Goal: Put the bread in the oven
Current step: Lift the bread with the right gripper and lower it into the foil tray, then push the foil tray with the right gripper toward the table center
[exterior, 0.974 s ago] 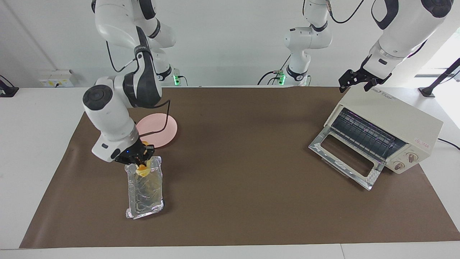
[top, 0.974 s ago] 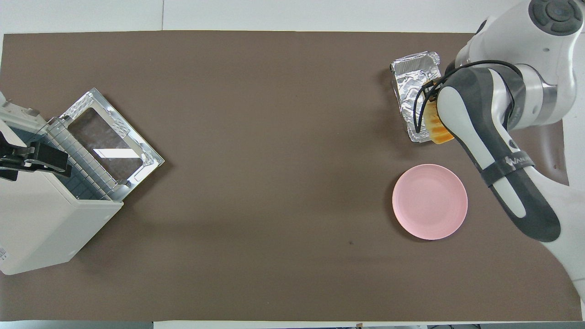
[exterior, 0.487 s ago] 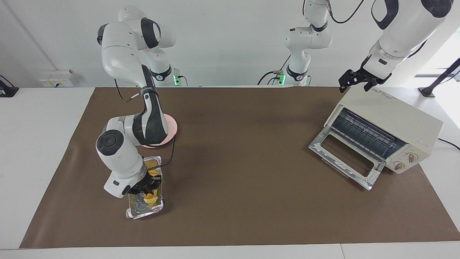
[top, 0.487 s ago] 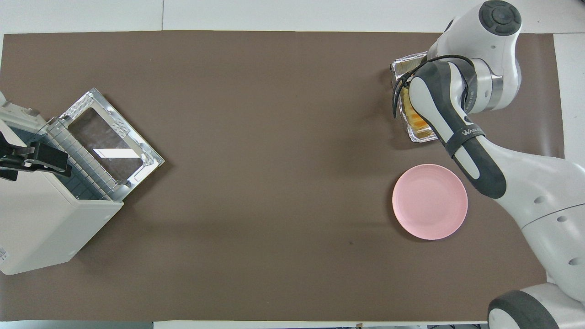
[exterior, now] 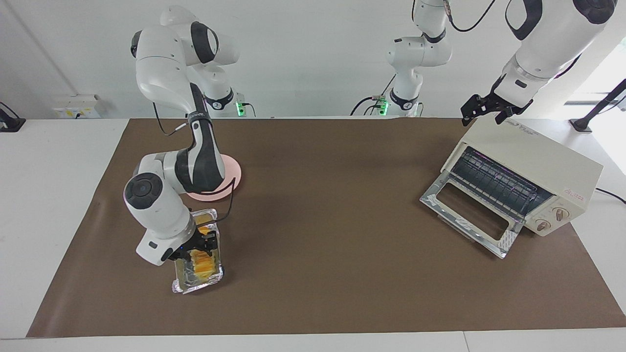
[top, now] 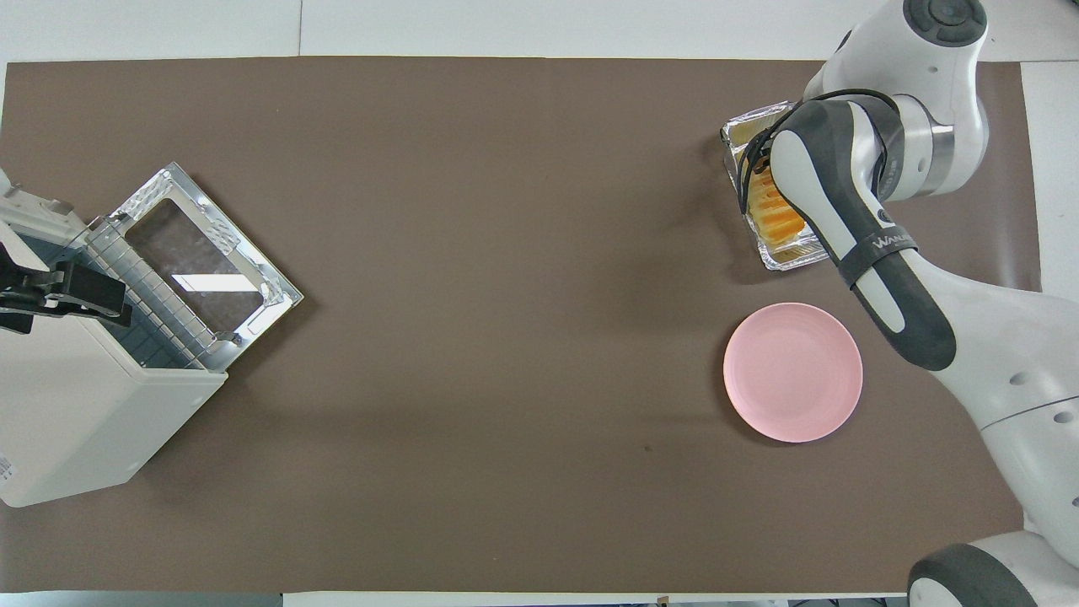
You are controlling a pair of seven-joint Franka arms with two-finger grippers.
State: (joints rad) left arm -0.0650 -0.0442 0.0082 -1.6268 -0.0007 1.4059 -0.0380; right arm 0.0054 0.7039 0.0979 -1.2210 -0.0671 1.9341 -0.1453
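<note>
My right gripper (exterior: 198, 247) is down in the crinkled silver foil tray (exterior: 182, 286); grip state unclear. The ridged yellow-orange bread (exterior: 200, 261) lies under it. Risk: tray drags along. Left gripper (exterior: 484, 108) waits over the cream toaster oven (exterior: 538, 166), door open.

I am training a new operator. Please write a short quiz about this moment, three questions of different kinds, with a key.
1. True or false: the oven door is open.
2. The bread lies in: A) the plate B) the foil tray C) the oven.
3. Fill in: the left gripper is over the ____.

Key: 1 true. 2 B; the right gripper is low over it. 3 oven.
</note>
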